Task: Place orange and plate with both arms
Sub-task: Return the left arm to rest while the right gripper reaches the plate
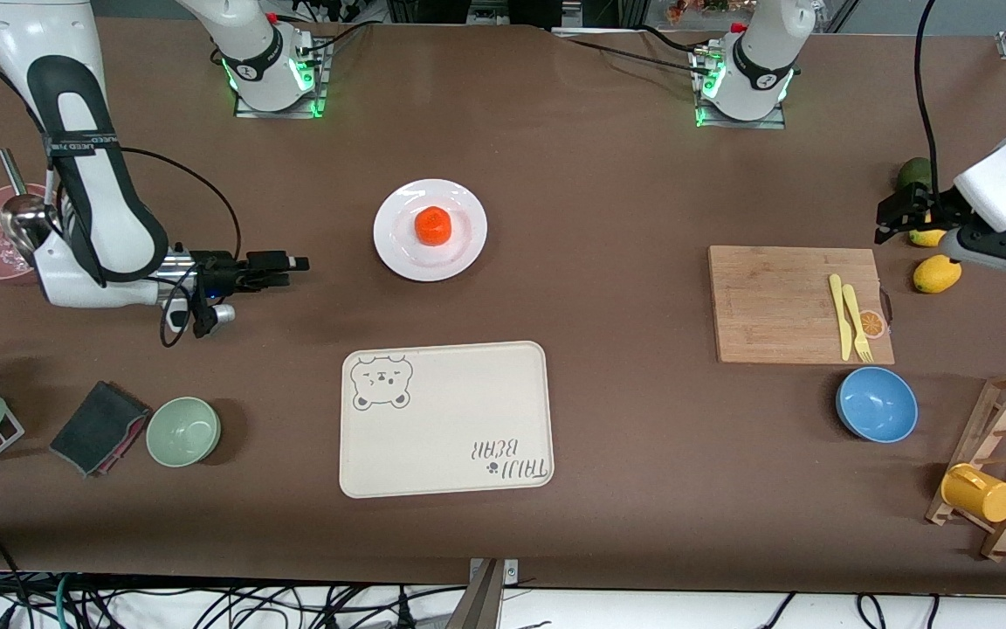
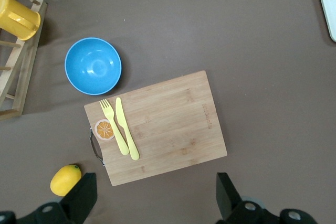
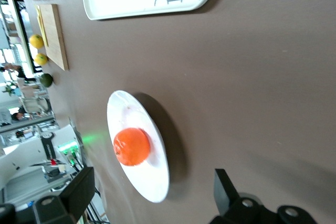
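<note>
The orange [image 1: 433, 225] sits in the middle of the white plate [image 1: 468, 229], which lies on the table farther from the front camera than the cream tray. My right gripper [image 1: 289, 262] is tilted above the table, open and empty, pointing at the plate from the right arm's end with a gap between them. The right wrist view shows the orange [image 3: 131, 146] on the plate [image 3: 152, 179] ahead of the right gripper [image 3: 152, 198]. My left gripper [image 1: 900, 214] hangs open and empty over the lemons by the cutting board; in its wrist view the left gripper [image 2: 155, 203] frames bare table.
A cream bear-printed tray [image 1: 446, 419] lies nearer the front camera than the plate. Toward the left arm's end are a cutting board [image 1: 774, 301] with yellow cutlery, a blue bowl [image 1: 877, 404], lemons [image 1: 937, 273] and a mug rack [image 1: 1005, 476]. A green bowl [image 1: 183, 431] and dark cloth [image 1: 99, 426] lie toward the right arm's end.
</note>
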